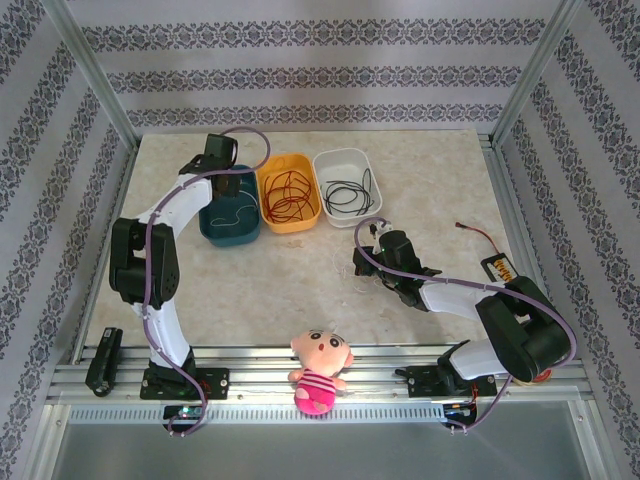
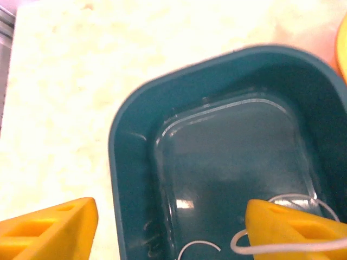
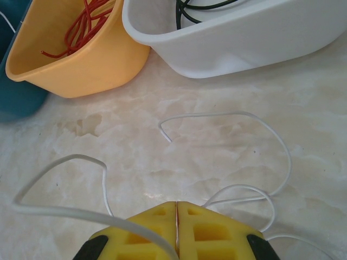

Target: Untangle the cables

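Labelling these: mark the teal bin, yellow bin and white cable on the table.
teal bin [image 2: 115, 146]: left wrist view, left rim.
yellow bin [image 3: 89, 70]: right wrist view, outer wall.
white cable [image 3: 217, 114]: right wrist view, top arc.

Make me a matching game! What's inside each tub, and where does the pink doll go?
Column one:
1. teal tub
2. yellow tub
3. white tub
4. plush toy

Column two:
A. black cables inside
B. white cable inside
C. red cables inside
D. not in any tub

Pairs: 1-B, 2-C, 3-A, 4-D
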